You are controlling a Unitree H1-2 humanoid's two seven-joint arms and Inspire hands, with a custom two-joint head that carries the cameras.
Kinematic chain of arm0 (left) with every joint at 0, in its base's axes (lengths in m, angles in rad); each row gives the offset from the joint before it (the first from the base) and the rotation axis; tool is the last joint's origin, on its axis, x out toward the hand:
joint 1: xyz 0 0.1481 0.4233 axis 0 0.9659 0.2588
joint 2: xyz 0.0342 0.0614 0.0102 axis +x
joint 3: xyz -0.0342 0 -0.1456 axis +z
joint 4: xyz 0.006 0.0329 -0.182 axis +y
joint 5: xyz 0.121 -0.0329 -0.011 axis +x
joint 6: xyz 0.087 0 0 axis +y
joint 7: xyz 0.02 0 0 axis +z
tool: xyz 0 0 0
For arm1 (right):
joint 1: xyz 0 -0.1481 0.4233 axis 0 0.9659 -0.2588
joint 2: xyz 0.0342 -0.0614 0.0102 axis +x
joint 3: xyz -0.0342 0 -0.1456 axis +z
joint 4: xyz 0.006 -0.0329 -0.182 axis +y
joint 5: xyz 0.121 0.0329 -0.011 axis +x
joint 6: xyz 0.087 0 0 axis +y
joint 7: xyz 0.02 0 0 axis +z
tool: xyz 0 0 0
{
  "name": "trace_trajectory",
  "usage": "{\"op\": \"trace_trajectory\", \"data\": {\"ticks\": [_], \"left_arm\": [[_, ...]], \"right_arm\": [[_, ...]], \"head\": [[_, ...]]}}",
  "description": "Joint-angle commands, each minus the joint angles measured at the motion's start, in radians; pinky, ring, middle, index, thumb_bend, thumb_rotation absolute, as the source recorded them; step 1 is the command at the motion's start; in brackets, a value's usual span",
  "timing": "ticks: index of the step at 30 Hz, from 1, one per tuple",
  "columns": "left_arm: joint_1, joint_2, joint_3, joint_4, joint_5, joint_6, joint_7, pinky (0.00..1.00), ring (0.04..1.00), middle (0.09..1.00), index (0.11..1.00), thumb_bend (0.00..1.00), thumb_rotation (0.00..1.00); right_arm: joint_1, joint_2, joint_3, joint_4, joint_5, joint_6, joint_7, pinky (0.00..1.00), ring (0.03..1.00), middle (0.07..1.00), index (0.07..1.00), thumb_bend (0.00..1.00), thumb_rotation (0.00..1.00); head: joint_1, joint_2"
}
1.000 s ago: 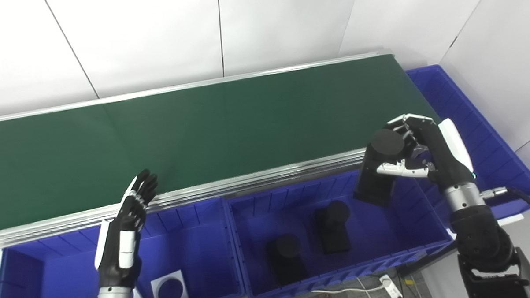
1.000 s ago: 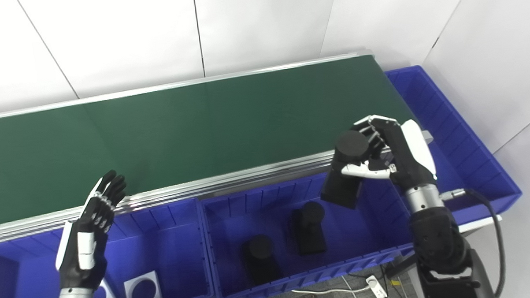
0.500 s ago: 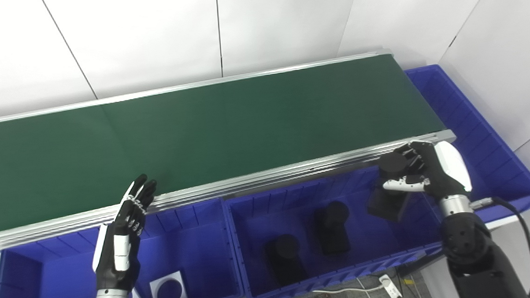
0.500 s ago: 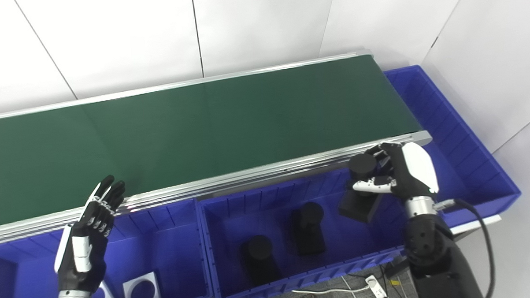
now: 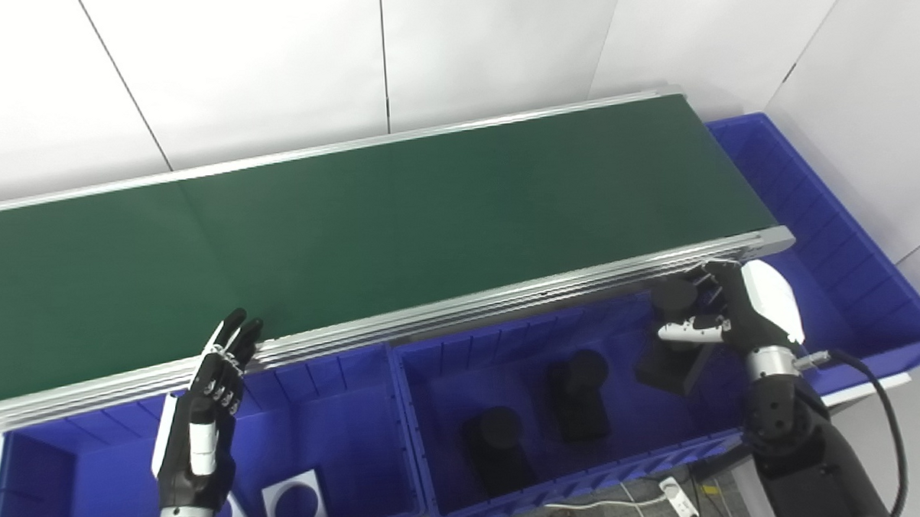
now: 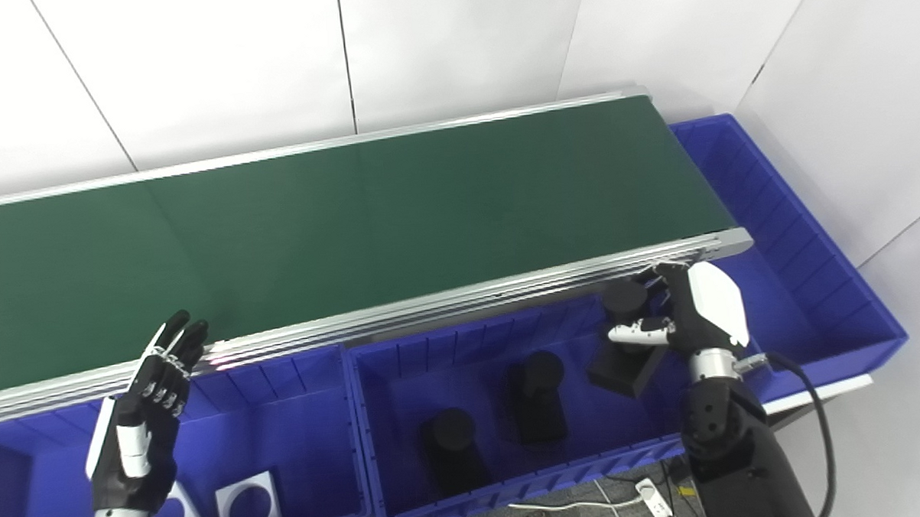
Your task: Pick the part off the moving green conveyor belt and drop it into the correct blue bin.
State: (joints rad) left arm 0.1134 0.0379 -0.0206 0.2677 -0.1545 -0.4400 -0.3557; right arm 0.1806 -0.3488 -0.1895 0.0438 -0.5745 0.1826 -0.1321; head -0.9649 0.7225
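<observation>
**Kid:** White walls, a long green conveyor belt (image 5: 397, 215), blue bins in front. Where is the part?

**Me:** My right hand (image 5: 730, 314) has it. Its fingers (image 5: 681, 331) are wrapped round the black part (image 5: 673, 335), low inside the middle blue bin (image 5: 582, 468), near its right wall. Two black parts (image 5: 542, 416) just like it sit on the bin floor.

**Kid:** Is it heavy?

**Me:** I think it is stiff and a bit heavy, a round post on a blocky base. Its sides look smooth, so I hold the post near the top.

**Kid:** What changed?

**Me:** A second ago my hand held the part up high by the belt's edge. Now it has come down into the bin, tilted, not let go yet.

**Kid:** And the other hand?

**Me:** My left hand (image 5: 205, 405) holds nothing, fingers straight and apart, a bit lower than before, over the left blue bin (image 5: 359, 446) with the white square pieces (image 5: 294, 508).
</observation>
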Motion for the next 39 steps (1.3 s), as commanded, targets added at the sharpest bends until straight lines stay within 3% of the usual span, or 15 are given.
{"op": "trace_trajectory", "data": {"ticks": [1, 11, 14, 16, 17, 19, 22, 37, 39], "left_arm": [[-0.020, 0.007, 0.006, -0.007, -0.005, -0.029, -0.020, 0.97, 0.934, 0.894, 0.913, 0.88, 0.95], [-0.025, 0.007, 0.014, 0.001, -0.006, -0.029, -0.030, 0.97, 0.930, 0.887, 0.909, 0.88, 0.95], [-0.025, 0.002, 0.019, 0.001, -0.002, -0.030, -0.031, 0.94, 0.913, 0.876, 0.904, 0.86, 0.95], [-0.025, 0.001, 0.020, 0.003, -0.007, -0.030, -0.036, 0.94, 0.911, 0.877, 0.905, 0.86, 0.95], [-0.026, 0.000, 0.021, 0.005, -0.010, -0.029, -0.038, 0.94, 0.911, 0.878, 0.905, 0.86, 0.95], [-0.026, -0.001, 0.023, 0.005, -0.011, -0.029, -0.041, 0.94, 0.912, 0.879, 0.905, 0.85, 0.95], [-0.025, -0.003, 0.026, 0.007, -0.011, -0.030, -0.047, 0.94, 0.913, 0.879, 0.905, 0.85, 0.96], [-0.024, -0.008, 0.033, 0.011, -0.005, -0.030, -0.058, 0.97, 0.918, 0.881, 0.910, 0.83, 0.98], [-0.024, -0.010, 0.035, 0.013, -0.008, -0.029, -0.058, 0.96, 0.914, 0.877, 0.906, 0.84, 0.98]], "right_arm": [[-0.027, -0.026, 0.001, 0.001, -0.008, -0.019, -0.039, 0.24, 0.308, 0.411, 0.524, 0.52, 0.00], [-0.053, -0.048, 0.048, 0.053, -0.055, 0.043, -0.031, 0.24, 0.312, 0.411, 0.512, 0.52, 0.01], [-0.055, -0.059, 0.059, 0.043, -0.043, 0.085, 0.024, 0.37, 0.451, 0.462, 0.510, 0.53, 0.01], [-0.055, -0.069, 0.070, 0.037, -0.044, 0.109, 0.051, 0.44, 0.524, 0.559, 0.499, 0.52, 0.13], [-0.055, -0.073, 0.075, 0.034, -0.044, 0.117, 0.058, 0.51, 0.612, 0.657, 0.634, 0.75, 0.28], [-0.055, -0.077, 0.081, 0.027, -0.044, 0.140, 0.073, 0.59, 0.704, 0.740, 0.707, 0.86, 0.37], [-0.053, -0.077, 0.082, 0.018, -0.039, 0.155, 0.080, 0.62, 0.741, 0.768, 0.720, 0.89, 0.40], [-0.045, -0.082, 0.084, 0.001, -0.038, 0.151, 0.069, 0.62, 0.745, 0.777, 0.742, 0.94, 0.45], [-0.045, -0.077, 0.083, -0.012, -0.038, 0.152, 0.065, 0.55, 0.670, 0.720, 0.731, 0.94, 0.45]], "head": [[0.002, -0.001], [0.012, 0.000], [0.015, 0.000], [0.016, 0.000], [0.016, 0.000], [0.016, 0.000], [0.020, 0.002], [0.025, 0.005], [0.025, 0.005]]}}
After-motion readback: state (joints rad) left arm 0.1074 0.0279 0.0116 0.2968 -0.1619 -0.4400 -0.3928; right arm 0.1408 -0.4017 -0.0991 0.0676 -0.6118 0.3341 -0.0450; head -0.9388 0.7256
